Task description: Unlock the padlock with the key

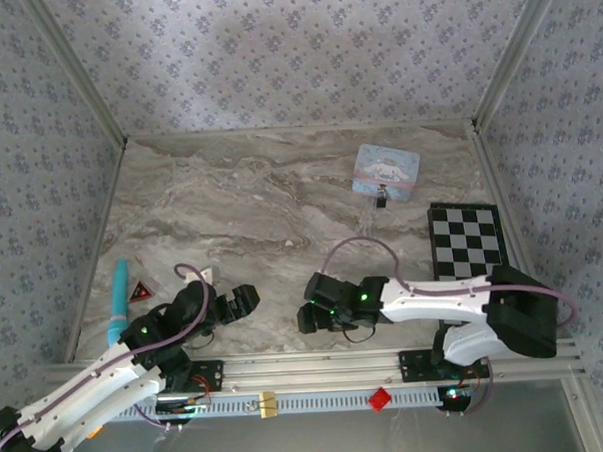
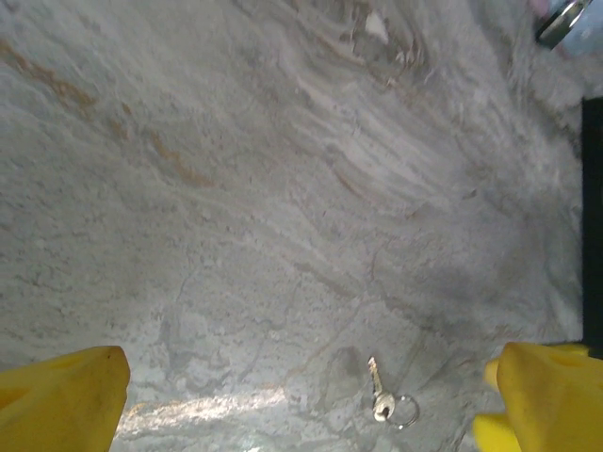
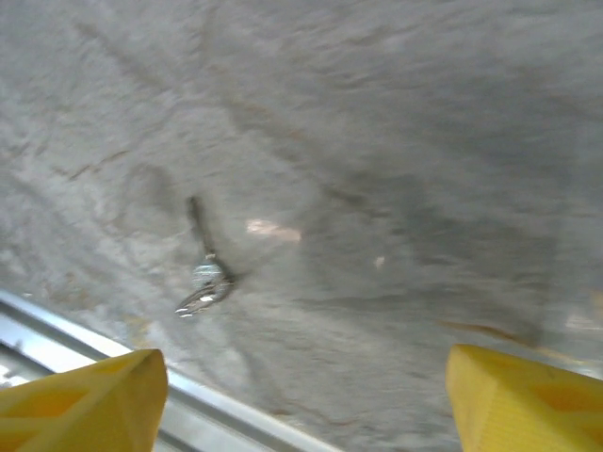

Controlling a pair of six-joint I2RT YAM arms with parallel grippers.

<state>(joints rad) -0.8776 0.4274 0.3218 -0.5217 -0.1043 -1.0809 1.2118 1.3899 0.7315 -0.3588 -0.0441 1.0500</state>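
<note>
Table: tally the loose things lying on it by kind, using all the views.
Key: 1
Padlock: 1
Pale blue tin: 1
Checkerboard: 1
Teal stick: 1
Red triangle: 1
Total: 6

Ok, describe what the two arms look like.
The left arm and right arm have white shells, black joints, green lights and looping lilac cables. The left end effector and right end effector have yellow fingers.
</note>
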